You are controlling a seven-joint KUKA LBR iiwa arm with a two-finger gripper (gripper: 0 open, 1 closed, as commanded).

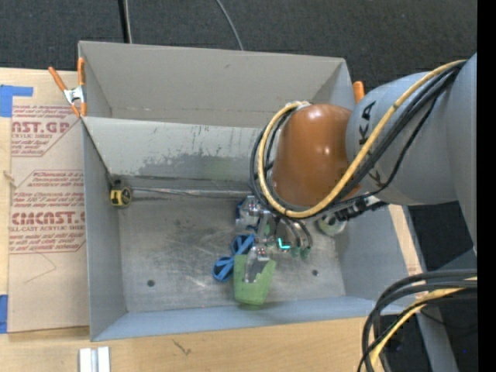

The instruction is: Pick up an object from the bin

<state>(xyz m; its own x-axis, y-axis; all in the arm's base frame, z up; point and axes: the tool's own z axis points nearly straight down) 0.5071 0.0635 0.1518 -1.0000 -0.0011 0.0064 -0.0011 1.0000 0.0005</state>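
Grey metal of the bin is mostly bare. Near the front wall lies a pale green cup-like thing, and a blue looped piece touches its left side. The gripper hangs just over the pale green cup-like thing; if it is open or closed I cannot tell, since the orange cover and cables hide much. Closing off-centre could tip this thing away, or catch the blue looped piece together with it, I think.
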